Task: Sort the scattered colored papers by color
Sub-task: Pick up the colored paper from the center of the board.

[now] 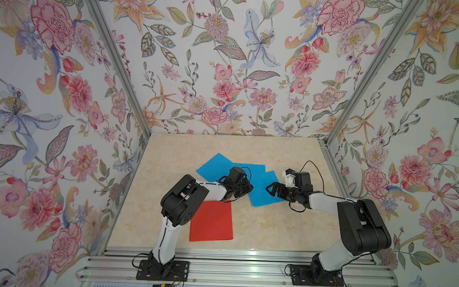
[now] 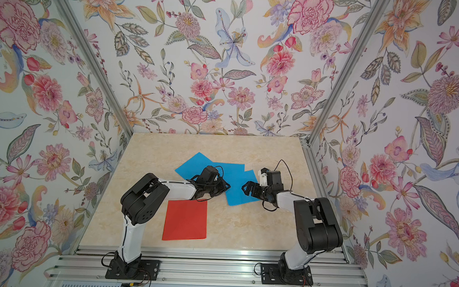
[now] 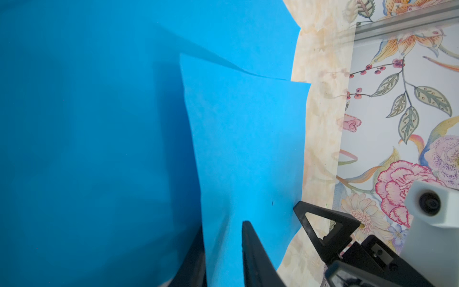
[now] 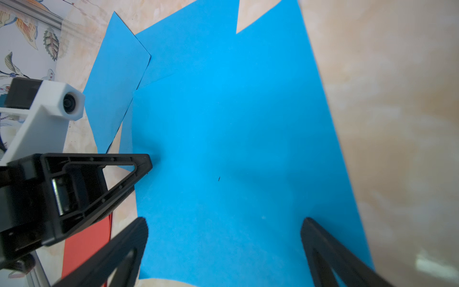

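Left gripper (image 3: 223,233): jaws drawn nearly together on the raised edge of the near blue sheet (image 1: 262,196). It has no pinch yet, but the paper stands up between the fingers.
Right gripper (image 4: 224,221): jaws spread wide, holding nothing, poised over that same sheet from the opposite side.
Blue papers: three, fanned and overlapping mid-table. The far blue sheet (image 1: 213,166) and the middle blue sheet (image 1: 257,169) lie flat behind the near one.
Red-orange paper (image 1: 212,222): flat beside the left arm, towards the front of the table (image 1: 286,225), near the blues but apart from them. Can't tell how many are stacked there.
Handling: featherlight and floppy, probably slick on this smooth top. It bows where lifted, so expect sag and flutter in transit.
Where to hold: my call is an edge or corner that curls up, never the flat middle. Pinch lightly, because a hard squeeze would likely crease it.
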Action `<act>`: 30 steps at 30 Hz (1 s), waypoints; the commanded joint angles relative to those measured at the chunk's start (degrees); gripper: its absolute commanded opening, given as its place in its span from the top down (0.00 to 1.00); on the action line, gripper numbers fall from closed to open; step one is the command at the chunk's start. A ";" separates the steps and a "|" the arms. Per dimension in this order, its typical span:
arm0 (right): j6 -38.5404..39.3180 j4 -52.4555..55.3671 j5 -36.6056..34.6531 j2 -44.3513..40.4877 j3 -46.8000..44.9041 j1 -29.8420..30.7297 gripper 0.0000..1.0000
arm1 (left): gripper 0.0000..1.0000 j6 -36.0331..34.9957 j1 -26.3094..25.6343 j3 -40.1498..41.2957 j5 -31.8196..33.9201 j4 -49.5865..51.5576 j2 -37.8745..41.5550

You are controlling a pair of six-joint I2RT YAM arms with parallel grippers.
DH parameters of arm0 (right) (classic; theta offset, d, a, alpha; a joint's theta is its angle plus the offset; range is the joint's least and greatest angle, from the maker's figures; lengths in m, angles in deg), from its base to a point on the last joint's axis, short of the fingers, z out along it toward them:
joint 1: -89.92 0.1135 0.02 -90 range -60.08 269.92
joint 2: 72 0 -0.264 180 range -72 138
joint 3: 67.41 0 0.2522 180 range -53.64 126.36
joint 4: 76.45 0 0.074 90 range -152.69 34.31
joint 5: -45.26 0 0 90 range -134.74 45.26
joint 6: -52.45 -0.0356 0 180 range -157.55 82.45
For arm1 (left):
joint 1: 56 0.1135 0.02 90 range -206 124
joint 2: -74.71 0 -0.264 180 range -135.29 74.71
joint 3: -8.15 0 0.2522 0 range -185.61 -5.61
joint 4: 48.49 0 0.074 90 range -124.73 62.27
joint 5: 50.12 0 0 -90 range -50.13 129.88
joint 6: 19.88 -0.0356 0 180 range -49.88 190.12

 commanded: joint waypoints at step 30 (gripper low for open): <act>3.57 25.33 -4.58 -17.74 14.78 -0.15 0.00 | 1.00 -16.05 0.25 -17.36 -6.20 21.83 4.63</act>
